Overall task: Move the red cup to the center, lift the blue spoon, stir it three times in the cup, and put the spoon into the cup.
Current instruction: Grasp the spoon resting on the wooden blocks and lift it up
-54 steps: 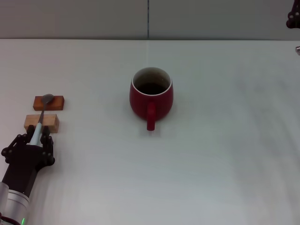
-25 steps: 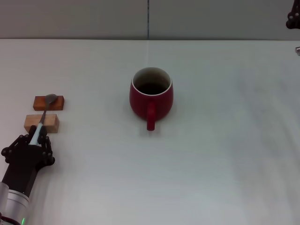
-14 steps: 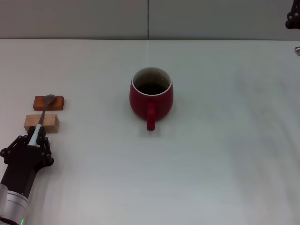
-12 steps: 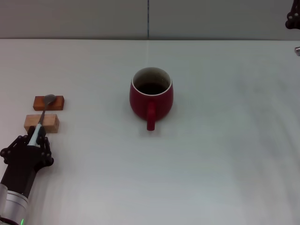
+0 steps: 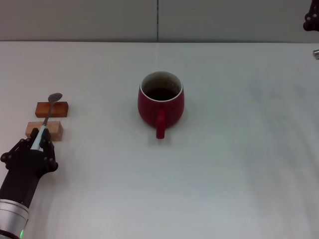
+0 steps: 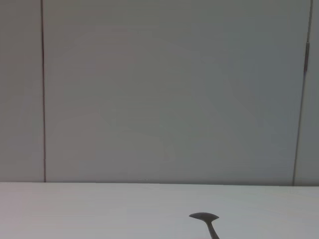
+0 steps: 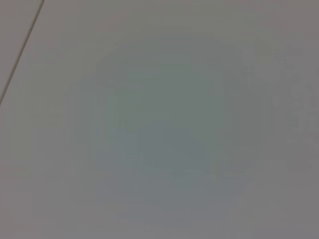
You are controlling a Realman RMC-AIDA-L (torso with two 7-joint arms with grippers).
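We find the left gripper (image 5: 37,141) at the table's (image 5: 239,164) near left, clamped on the spoon's (image 5: 48,112) handle. The spoon's bowl sits raised above the far block (image 5: 52,109); the near block (image 5: 45,129) lies beneath the shaft. The cup (image 5: 160,103) stands at centre, handle toward us. The right gripper (image 5: 312,21) is parked far right; we cannot tell its state.

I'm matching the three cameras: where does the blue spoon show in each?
Head view: blue spoon at far left, handle in the left gripper, bowl above the wooden blocks.
Left wrist view: only its bowl, at the bottom edge.
Right wrist view: not in it.
Shared landmark: the grey wall.
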